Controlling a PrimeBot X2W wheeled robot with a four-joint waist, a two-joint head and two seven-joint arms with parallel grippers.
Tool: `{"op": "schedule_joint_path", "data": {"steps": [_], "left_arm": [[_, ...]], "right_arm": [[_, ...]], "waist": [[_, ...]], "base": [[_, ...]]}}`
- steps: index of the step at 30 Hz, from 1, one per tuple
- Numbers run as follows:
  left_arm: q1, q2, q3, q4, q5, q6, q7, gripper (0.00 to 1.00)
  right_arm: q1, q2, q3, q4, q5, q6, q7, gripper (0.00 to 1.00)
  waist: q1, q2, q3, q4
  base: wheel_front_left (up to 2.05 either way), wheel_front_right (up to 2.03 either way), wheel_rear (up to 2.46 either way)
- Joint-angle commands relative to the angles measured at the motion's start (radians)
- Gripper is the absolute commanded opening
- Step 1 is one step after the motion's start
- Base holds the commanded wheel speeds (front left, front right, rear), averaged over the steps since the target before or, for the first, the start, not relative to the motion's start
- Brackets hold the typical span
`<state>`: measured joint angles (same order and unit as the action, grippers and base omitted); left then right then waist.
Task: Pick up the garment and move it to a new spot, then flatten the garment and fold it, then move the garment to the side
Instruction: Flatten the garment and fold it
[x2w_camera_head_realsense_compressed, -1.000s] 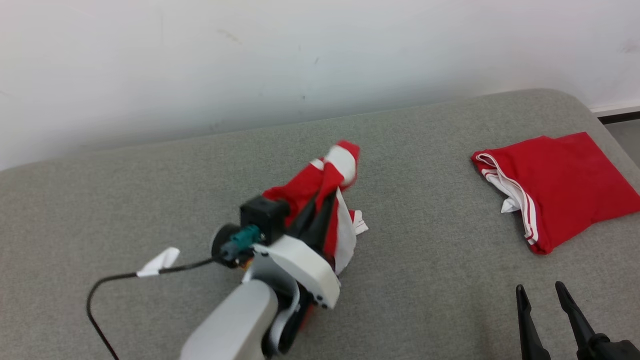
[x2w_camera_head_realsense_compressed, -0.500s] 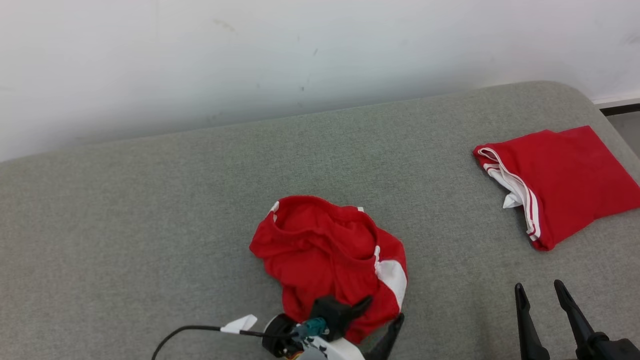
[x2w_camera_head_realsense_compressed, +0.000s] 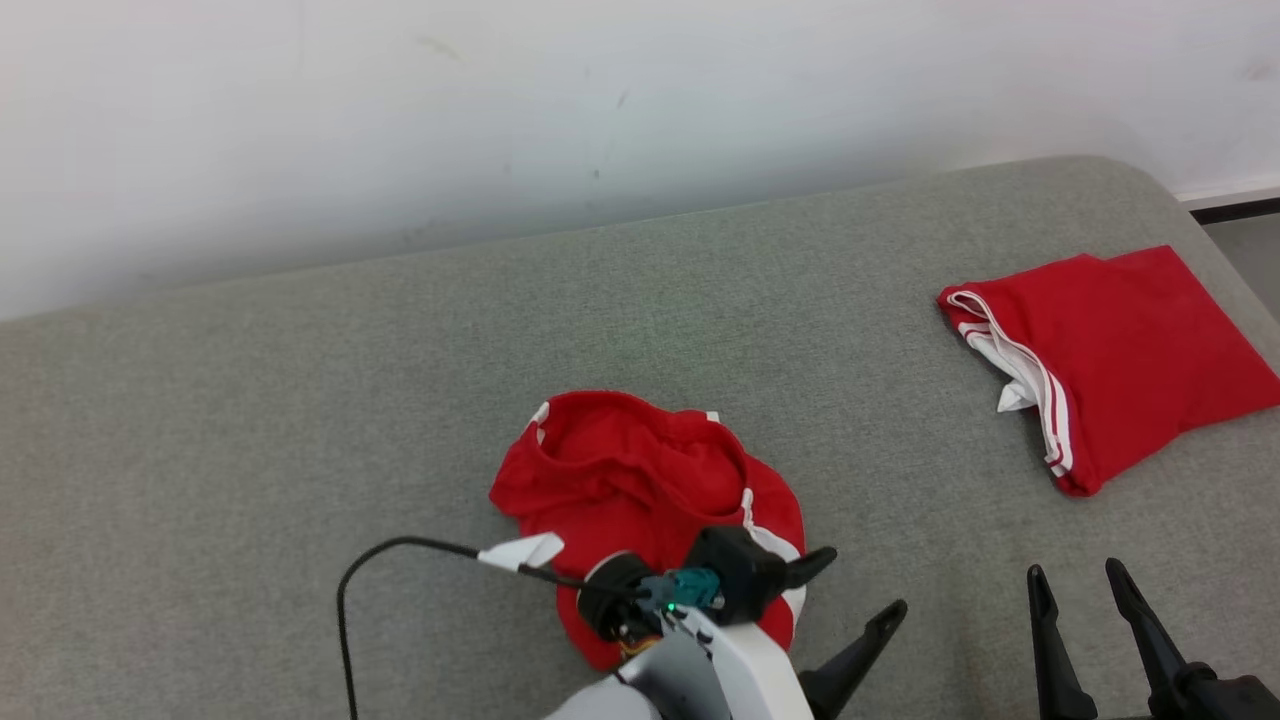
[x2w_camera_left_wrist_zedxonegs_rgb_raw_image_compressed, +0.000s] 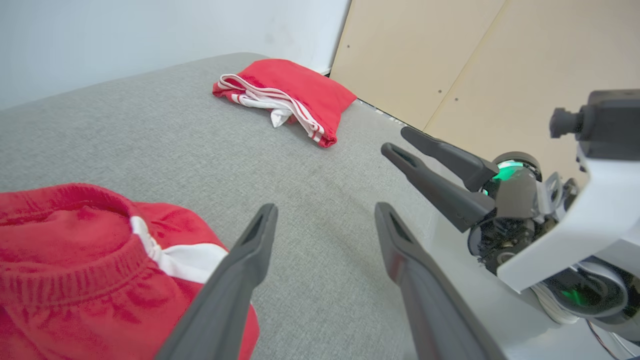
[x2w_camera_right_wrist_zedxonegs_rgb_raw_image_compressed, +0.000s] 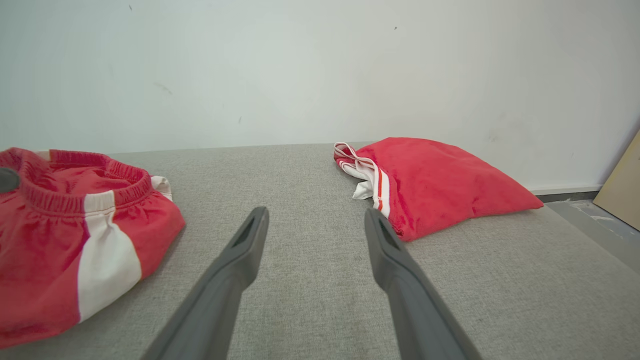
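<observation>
Garment (x2w_camera_head_realsense_compressed: 640, 480): lies in a loose crumpled heap near the front middle of the grey cushion (x2w_camera_head_realsense_compressed: 300, 400). Its gathered, ribbed opening faces up and a white panel (x2w_camera_right_wrist_zedxonegs_rgb_raw_image_compressed: 107, 255) shows on the side toward the robot's right. Change: a second ago it hung bunched in the left gripper, off the surface. Half a second ago it was already down in this heap, and the heap's outline reads the same now, so the small shift of the whole head view is camera, not cloth. Left gripper (x2w_camera_head_realsense_compressed: 850, 595): fingers spread wide with nothing between them. The left wrist view shows bare cushion in the gap, with the red cloth off to one side of one finger. Whether that finger brushes the cloth, cannot tell. Right gripper (x2w_camera_head_realsense_compressed: 1077, 580): parked at the lower right, fingers apart and empty, well apart from the heap. A second red piece (x2w_camera_head_realsense_compressed: 1110, 350) with white stripes sits folded at the far right of the cushion, well clear. A dark cable (x2w_camera_head_realsense_compressed: 345, 590) loops over the cushion left of the left wrist. Judgement: the drop closes the pick-and-move step, and the garment is released but not at all flat. Flattening looks next, which calls for finding two separable edges in the heap, likely at the ribbed opening. Risk: pinching several layers together.
</observation>
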<state>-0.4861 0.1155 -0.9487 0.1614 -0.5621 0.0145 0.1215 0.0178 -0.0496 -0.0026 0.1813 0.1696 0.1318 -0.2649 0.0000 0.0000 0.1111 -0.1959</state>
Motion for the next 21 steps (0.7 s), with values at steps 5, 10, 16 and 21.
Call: {"op": "schedule_joint_path", "data": {"steps": [5, 10, 16, 21], "left_arm": [[-0.091, 0.024, 0.025, -0.024, 0.034, 0.049, 0.088, 1.00], [-0.178, 0.020, 0.038, 0.052, 0.061, 0.085, 0.169, 1.00], [-0.215, 0.038, 0.032, 0.196, 0.090, 0.120, 0.215, 1.00], [-0.181, 0.054, 0.017, 0.261, 0.067, 0.110, 0.252, 1.00]], "right_arm": [[-0.018, -0.002, 0.011, 0.006, 0.015, -0.002, 0.002, 1.00], [-0.023, -0.002, 0.017, 0.012, 0.029, -0.002, 0.002, 1.00], [-0.026, -0.002, 0.023, 0.020, 0.042, -0.002, 0.002, 1.00], [-0.014, -0.002, 0.009, 0.020, 0.038, -0.002, 0.002, 1.00]], "waist": [[0.0000, 0.0000, 0.008, -0.029], [0.0000, 0.0000, 0.012, -0.058], [0.0000, 0.0000, 0.010, -0.090], [0.0000, 0.0000, 0.012, -0.090]], "base": [[0.00, 0.00, 0.00], [0.00, 0.00, 0.00], [0.00, 0.00, 0.00], [0.00, 0.00, 0.00]]}}
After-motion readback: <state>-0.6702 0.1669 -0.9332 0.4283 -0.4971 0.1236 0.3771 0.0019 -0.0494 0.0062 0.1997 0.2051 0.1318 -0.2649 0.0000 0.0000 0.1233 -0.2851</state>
